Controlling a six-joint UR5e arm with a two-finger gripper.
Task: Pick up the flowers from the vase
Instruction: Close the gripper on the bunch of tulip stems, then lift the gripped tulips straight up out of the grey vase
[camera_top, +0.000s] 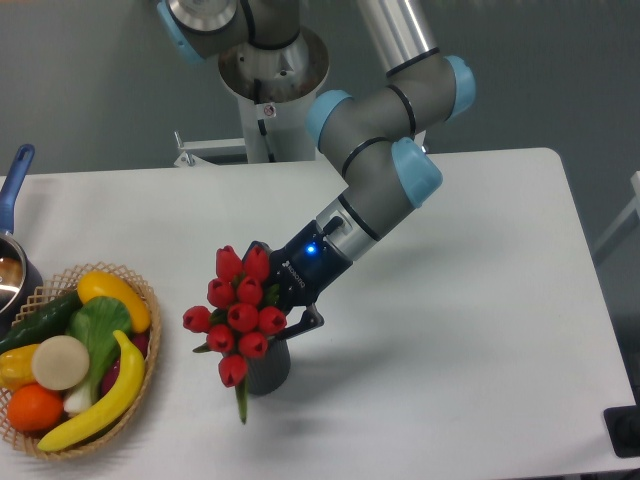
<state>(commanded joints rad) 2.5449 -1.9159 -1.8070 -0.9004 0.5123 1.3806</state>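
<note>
White table (480, 330), frame centre: my gripper (283, 303) clamps the red tulips (236, 315) above the ribbed grey vase (268, 367).

you have one bunch of red tulip buds on green stems (236, 318), about ten buds, in one dark grey ribbed vase (270, 367). one black two-finger gripper (290, 305) is present. one woven basket (146, 343) carries one yellow banana (104, 398) and one orange (33, 407). one blue-handled metal pot (14, 180) sits at the left edge.
</note>
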